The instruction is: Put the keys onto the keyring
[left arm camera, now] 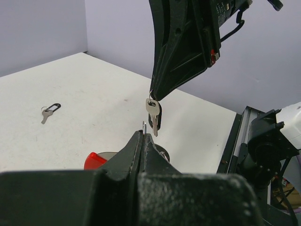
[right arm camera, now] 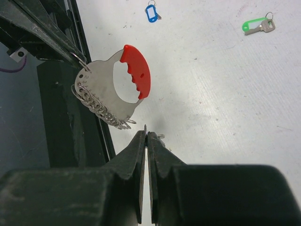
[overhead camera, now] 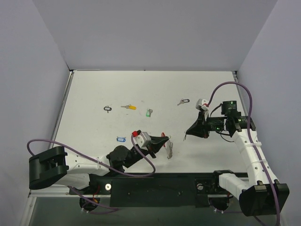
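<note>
- The right claw (right arm camera: 146,137) is clenched on one key (left arm camera: 153,112) with a black tag. Seen from the left wrist, the key hangs from the claw tip with its blade pointing almost straight down.
- The left claw (left arm camera: 143,137) is clenched too. It pinches a wire loop at one corner of the keyring (right arm camera: 99,77), which appears lifted clear of the table (overhead camera: 94,89).
- From overhead, the held key is just right of the keyring, near but not touching.
- From the right wrist, the keyring lies ahead and a little left of the right claw.
- The keyring's flat silver plate faces that camera. The red band (right arm camera: 136,70) is on the side away from the left claw. The row of loops (right arm camera: 101,110) runs along the edge nearest the right claw.
- The key's long axis is upright, while the row of loops runs on a slant. By my judgement, the key's hole must meet a loop on that near edge, and the right claw is the one placed to bring it there.
- The left arm (overhead camera: 94,162) holds the keyring up above the table. The right arm (overhead camera: 251,150) bends in from the right, its wrist turned towards the keyring.
- Other keys lie flat and untouched:
  - The blue key (right arm camera: 150,12) is left of the keyring.
  - The green key (right arm camera: 256,24) and the yellow key (overhead camera: 129,107) are behind the keyring.
  - Two black-tagged keys (overhead camera: 108,108) lie farther off.
</note>
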Robot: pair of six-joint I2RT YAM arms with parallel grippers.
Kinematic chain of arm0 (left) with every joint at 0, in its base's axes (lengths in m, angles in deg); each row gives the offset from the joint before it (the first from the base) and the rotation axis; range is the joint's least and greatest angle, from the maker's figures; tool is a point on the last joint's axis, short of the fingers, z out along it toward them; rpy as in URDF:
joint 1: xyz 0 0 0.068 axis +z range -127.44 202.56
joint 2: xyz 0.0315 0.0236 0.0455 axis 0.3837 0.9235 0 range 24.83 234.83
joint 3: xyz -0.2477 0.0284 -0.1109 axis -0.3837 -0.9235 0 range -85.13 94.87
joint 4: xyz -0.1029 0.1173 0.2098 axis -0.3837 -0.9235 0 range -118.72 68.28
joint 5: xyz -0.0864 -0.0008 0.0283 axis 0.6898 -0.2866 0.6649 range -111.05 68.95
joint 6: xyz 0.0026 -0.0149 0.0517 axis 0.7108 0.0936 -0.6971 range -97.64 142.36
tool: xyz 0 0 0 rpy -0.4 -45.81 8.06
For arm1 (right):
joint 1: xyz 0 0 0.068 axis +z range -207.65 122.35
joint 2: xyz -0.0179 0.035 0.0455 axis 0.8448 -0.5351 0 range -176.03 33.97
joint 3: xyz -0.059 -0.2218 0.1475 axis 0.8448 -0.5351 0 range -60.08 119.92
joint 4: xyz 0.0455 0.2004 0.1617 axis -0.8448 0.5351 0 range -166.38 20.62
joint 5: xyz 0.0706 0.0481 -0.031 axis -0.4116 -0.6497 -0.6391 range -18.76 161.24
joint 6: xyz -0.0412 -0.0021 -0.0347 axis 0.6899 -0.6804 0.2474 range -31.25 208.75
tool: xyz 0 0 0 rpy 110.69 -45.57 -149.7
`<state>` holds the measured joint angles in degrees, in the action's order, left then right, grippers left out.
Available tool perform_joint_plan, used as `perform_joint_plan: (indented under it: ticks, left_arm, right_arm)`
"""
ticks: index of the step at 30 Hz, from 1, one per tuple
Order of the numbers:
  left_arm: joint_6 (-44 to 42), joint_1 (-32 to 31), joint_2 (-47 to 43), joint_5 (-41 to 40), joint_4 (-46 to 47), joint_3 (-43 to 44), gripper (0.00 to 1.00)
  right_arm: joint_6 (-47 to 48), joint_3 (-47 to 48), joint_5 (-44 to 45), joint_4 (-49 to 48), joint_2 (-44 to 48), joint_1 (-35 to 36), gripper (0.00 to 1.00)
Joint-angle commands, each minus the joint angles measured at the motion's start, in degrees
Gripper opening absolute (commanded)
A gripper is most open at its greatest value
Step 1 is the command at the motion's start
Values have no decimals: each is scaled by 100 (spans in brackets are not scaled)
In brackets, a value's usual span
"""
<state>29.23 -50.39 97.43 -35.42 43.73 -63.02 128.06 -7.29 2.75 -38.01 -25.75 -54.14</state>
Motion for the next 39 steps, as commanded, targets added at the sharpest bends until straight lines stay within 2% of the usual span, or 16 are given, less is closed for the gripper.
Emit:
perform_joint_plan:
  ticks: [1, 12, 20, 31, 39]
  left_arm:
    - [174, 44, -237, 48, 108, 215, 0]
    - [472, 219, -308, 118, 293, 101, 0]
    - [780, 448, -334, 382, 504, 39, 0]
    - [780, 501, -597, 470, 302, -5, 0]
    - [719, 562, -580, 611, 223, 101, 0]
  right_arm:
    - [103, -120, -446, 92, 119, -166, 0]
    - [-424, -129, -745, -22, 57, -324, 0]
    - [-661, -94, -648, -119, 49, -333, 0]
    - [-529, -164, -762, -111, 84, -535, 0]
    - [-1109, 230, -614, 3, 22, -562, 0]
